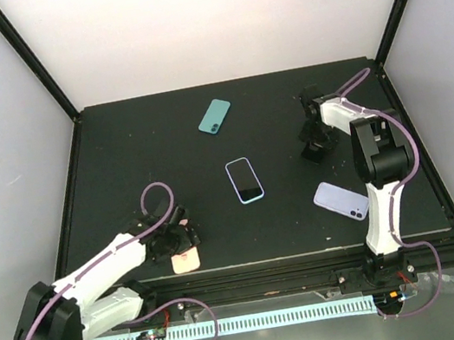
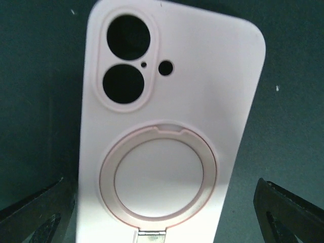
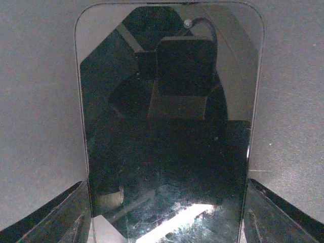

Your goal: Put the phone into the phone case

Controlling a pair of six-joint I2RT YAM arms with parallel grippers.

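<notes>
The teal-green phone (image 1: 214,117) lies back up at the far middle of the black table, with no gripper near it. The lavender phone case (image 1: 342,201) lies at the near right, beside the right arm's base. My right gripper (image 1: 315,147) is low over the table between them. In the right wrist view its fingers (image 3: 76,215) press both long edges of a black-screened phone (image 3: 167,126) lying screen up; I cannot see its back colour. My left gripper (image 1: 173,237) is open at the near left, straddling a pink case.
The pink case (image 2: 172,101) with a ring mark lies back up under the left gripper, and it also shows in the top view (image 1: 188,260). A light blue-rimmed phone (image 1: 245,180) lies screen up at the table's middle. A raised black rim (image 1: 75,206) bounds the table.
</notes>
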